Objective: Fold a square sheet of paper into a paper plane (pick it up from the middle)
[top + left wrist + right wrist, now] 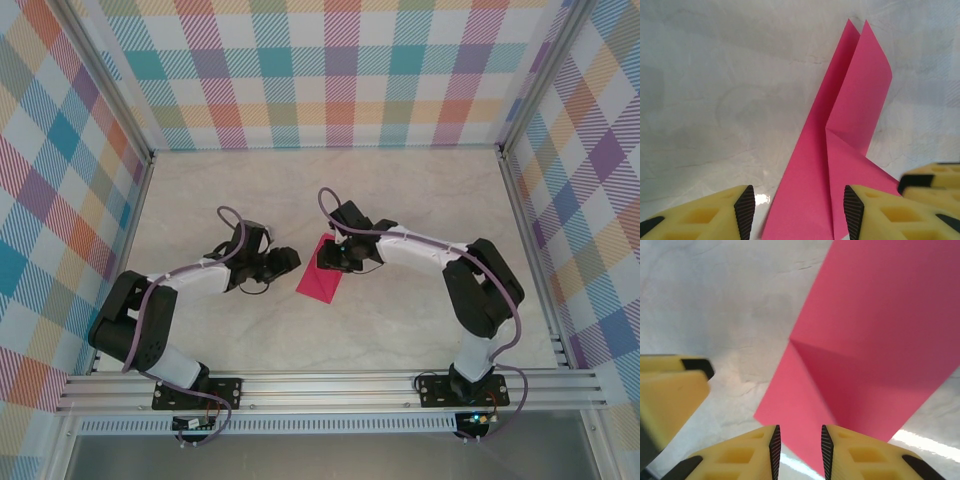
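On the near side of the paper [322, 278], a metal rail [330, 386] carried both arm bases; from it the arms bent inward, so that each gripper met the paper from its own side. The left gripper [799, 216] sat at the paper's left, jaws parted; the paper's end lay between its pads [746, 212] with a gap showing, so nothing was pinched. The right gripper [799, 446] hung over the paper's far end, jaws a narrow slot apart; a corner lay under that slot, unclamped. The paper rested free on the table [420, 200] between the two; it was partly folded, with flaps meeting at a centre crease and one layer lifting a little. Probably it was left loose so a fresh grip could be chosen; it was no dart yet. Around the paper the table was pale, marbled and glossy; beyond it rose pastel plaid walls [330, 70] on three sides.
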Tool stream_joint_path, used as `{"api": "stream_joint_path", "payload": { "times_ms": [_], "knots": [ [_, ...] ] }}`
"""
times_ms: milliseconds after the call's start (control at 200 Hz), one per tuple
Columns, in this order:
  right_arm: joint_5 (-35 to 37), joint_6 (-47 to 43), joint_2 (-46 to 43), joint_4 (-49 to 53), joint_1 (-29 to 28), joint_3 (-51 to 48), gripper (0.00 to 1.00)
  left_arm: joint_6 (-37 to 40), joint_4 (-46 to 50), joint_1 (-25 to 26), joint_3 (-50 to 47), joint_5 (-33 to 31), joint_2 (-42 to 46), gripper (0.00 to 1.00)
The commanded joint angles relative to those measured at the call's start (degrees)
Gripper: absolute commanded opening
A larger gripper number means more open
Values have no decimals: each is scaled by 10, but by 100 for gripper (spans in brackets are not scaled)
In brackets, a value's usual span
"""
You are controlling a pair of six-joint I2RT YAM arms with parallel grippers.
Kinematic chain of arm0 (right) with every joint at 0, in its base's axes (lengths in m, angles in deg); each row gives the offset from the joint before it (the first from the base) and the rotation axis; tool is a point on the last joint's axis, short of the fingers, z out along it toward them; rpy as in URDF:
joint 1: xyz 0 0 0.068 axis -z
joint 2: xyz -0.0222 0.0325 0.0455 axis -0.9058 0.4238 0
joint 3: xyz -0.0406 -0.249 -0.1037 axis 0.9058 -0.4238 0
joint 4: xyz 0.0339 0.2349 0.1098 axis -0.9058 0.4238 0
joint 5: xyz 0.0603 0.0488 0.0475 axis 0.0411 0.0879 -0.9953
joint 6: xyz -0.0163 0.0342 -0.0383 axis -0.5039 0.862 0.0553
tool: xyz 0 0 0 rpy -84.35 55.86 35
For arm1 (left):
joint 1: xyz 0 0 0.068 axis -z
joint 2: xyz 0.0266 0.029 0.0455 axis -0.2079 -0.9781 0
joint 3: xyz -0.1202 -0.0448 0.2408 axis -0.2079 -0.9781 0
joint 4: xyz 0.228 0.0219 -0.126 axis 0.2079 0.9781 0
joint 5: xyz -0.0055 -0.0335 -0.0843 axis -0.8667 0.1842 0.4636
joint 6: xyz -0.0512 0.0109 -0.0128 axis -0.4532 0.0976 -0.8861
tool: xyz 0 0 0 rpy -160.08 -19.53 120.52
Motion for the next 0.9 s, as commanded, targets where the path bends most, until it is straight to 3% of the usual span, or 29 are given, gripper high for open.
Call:
{"api": "stream_joint_path", "payload": {
  "times_ms": [0,385,895],
  "knots": [
    [14,-10,27,26,7,7,29,-30,-44,14,-10,28,1,53],
    [1,10,48,-9,25,-33,21,-33,-92,47,16,64,-68,47],
    [-26,28,40,-48,45,-82,17,11,-130,51,50,102,-147,40]
  ]
}}
